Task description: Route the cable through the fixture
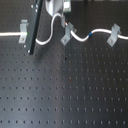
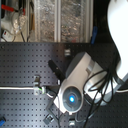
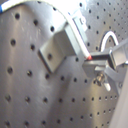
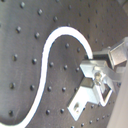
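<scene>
The white cable (image 1: 80,36) snakes through three metal clips (image 1: 66,34) on the perforated board (image 1: 65,90); the gripper (image 1: 56,7) hovers above, its grip state indiscernible.

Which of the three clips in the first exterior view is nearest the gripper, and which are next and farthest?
Order from the gripper, at the top of the first exterior view:
1. Middle clip, just below the gripper, with the cable running past it.
2. Left clip, toward the first exterior view's left, beyond the dark bar.
3. Right clip, far toward the first exterior view's right.
</scene>
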